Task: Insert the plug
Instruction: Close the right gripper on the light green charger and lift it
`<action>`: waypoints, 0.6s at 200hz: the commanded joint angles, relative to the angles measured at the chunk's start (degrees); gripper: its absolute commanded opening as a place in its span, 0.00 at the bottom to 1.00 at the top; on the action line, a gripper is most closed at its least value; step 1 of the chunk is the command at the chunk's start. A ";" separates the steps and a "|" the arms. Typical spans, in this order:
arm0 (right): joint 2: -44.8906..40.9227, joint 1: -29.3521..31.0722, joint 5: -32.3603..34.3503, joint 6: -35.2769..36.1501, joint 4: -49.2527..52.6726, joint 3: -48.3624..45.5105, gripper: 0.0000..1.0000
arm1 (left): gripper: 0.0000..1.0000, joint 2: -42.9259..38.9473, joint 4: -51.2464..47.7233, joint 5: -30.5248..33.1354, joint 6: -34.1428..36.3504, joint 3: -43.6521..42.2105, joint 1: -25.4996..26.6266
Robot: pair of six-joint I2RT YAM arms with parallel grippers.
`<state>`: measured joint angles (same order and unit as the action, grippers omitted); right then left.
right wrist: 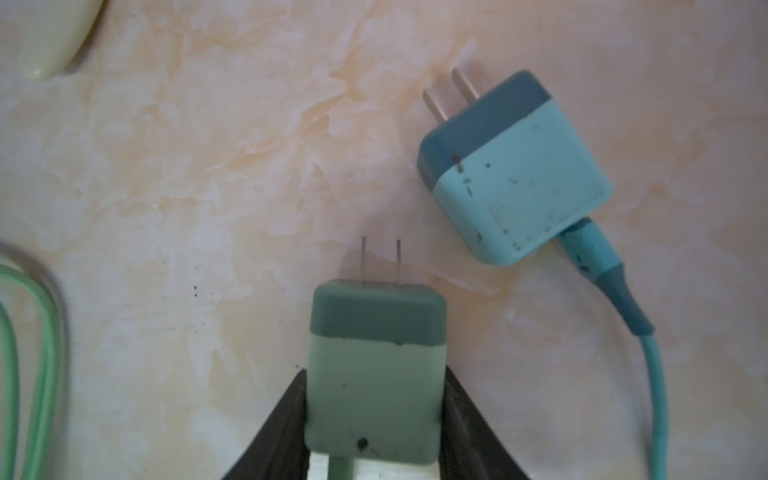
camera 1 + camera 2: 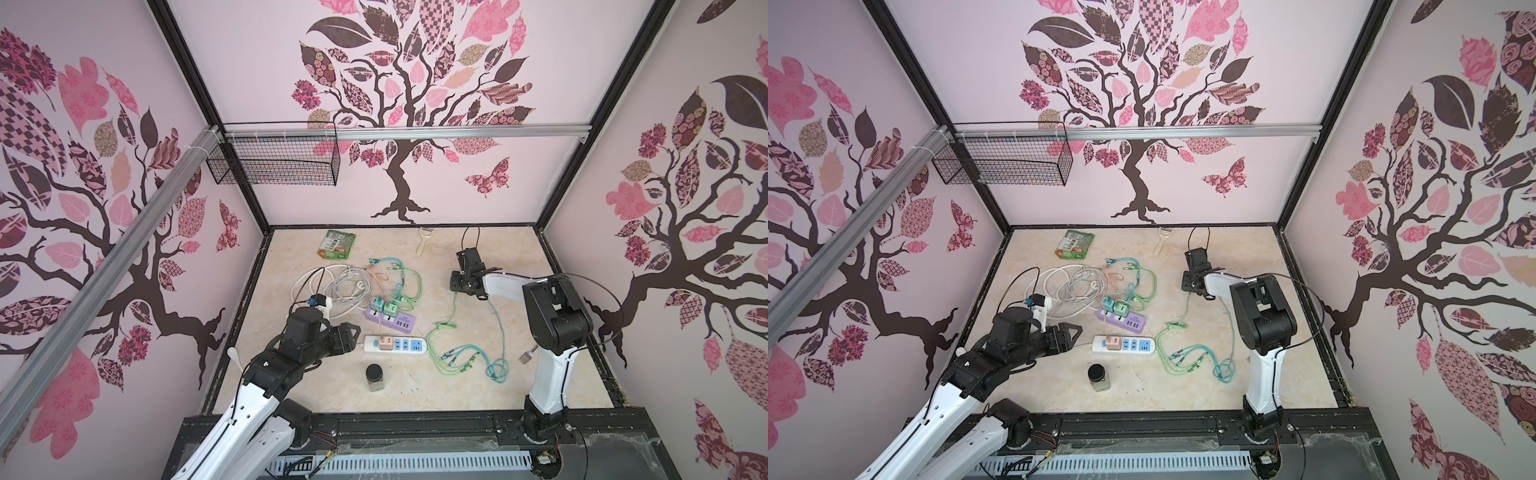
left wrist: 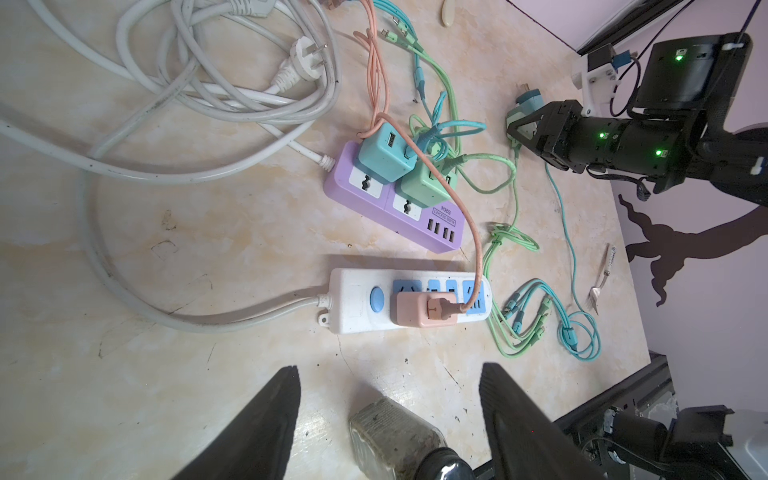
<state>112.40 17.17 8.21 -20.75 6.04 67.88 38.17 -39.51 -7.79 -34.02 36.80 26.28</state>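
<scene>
Off-task: green pkt (image 2: pixel 336 245) + peeler (image 2: pixel 424 240) at back, black-lid jar (image 2: pixel 375 377) front, fork (image 2: pixel 528 355) right, wire basket (image 2: pixel 274 160) on wall.

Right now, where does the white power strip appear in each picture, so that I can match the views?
In a top view: white power strip, front middle of the table, just beyond the jar.
In a top view: same spot, beyond the jar.
Left wrist: mid-picture, between jar and purple strip.
Right wrist: not in it.
Shared landmark: the purple power strip, just behind the white one.
</scene>
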 commanded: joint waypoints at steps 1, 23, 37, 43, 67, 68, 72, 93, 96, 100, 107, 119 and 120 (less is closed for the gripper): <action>0.12 -0.21 0.15 1.82 2.88 1.61 0.37 | 0.72 -0.20 0.48 -0.13 0.46 1.16 -0.20; -1.47 -0.21 -0.29 3.06 3.18 1.10 0.35 | 0.72 -0.25 0.63 -0.49 0.10 1.06 -0.18; -3.27 -0.21 -1.43 3.95 3.14 0.39 0.33 | 0.72 -0.21 0.98 -0.94 -0.17 1.07 -0.18; -4.22 -0.21 -2.32 4.38 2.99 -0.20 0.32 | 0.72 -0.08 1.17 -1.21 -0.25 1.08 -0.18; -9.77 -0.05 -7.98 6.88 2.16 -2.95 0.29 | 0.72 1.14 1.54 -2.46 -0.63 2.00 -0.19; -10.02 -0.04 -8.14 6.96 2.10 -3.07 0.29 | 0.72 1.26 1.63 -2.52 -0.62 2.03 -0.18; -11.07 -0.03 -8.96 7.34 2.00 -3.52 0.29 | 0.72 1.67 1.63 -2.78 -0.54 2.26 -0.18; -16.70 0.10 -11.98 8.73 1.97 -5.72 0.29 | 0.72 3.83 2.58 -4.59 -0.52 3.52 -0.24; -17.50 0.14 -12.35 8.88 2.10 -5.88 0.29 | 0.72 4.20 2.82 -4.93 -0.52 3.64 -0.20; -18.53 0.19 -12.84 9.10 2.23 -6.11 0.29 | 0.72 4.49 3.22 -5.45 -0.60 3.84 -0.20; -20.38 0.38 -13.63 9.45 2.56 -6.54 0.28 | 0.72 5.30 3.98 -6.52 -0.85 4.14 -0.20; -23.38 0.83 -14.88 10.37 2.86 -7.13 0.28 | 0.72 6.72 5.52 -9.17 -1.04 4.70 -0.20; -23.59 0.88 -14.97 10.51 2.89 -7.14 0.28 | 0.72 6.86 5.64 -9.39 -1.05 4.74 -0.23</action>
<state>96.03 17.26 -2.31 -13.13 8.54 61.17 43.40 -38.04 -12.12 -34.65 38.17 26.28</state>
